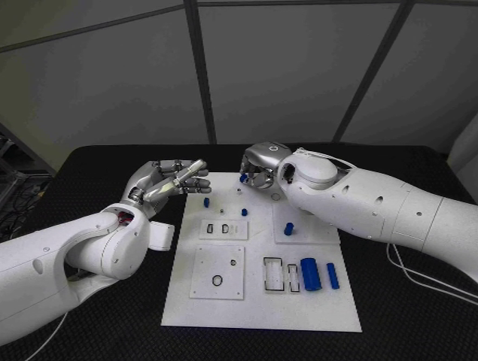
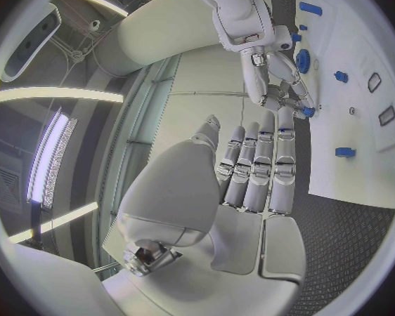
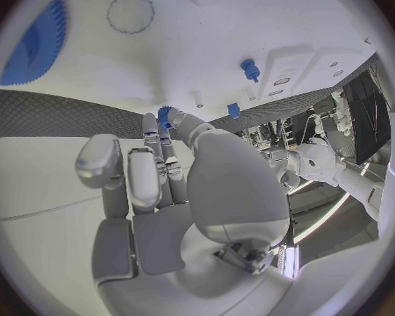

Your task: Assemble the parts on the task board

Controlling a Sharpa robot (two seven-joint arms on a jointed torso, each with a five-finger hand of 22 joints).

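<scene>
Black, finely textured table (image 1: 98,162) under grey panelled walls (image 1: 282,68) with dark seams. White rectangular task board (image 1: 255,312) lies in the table's middle, long side running away from the robot.

On the board: a raised white square plate (image 1: 219,274) near the front left carrying a black ring (image 1: 217,280); beside it a clear rectangular frame (image 1: 273,274); then two upright-lying blue cylinders, one thick (image 1: 310,274), one thin (image 1: 333,276), side by side. Farther back, a smaller white block with slots (image 1: 223,229), a short blue peg (image 1: 289,229) on a second white plate to the right, and small blue pegs (image 1: 207,201) standing near the board's far end.

Left hand (image 1: 174,180) hovers off the board's far left edge, above the table, fingers straight and lying close together, holding nothing; the left wrist view shows the same flat fingers (image 2: 259,168).

Right hand (image 1: 263,169) is over the board's far edge, fingers curled downward. A small blue part (image 3: 165,114) sits pinched at its fingertips in the right wrist view; the left wrist view also shows blue at those fingertips. A blue toothed gear (image 3: 35,42) lies on the white board near that hand.
</scene>
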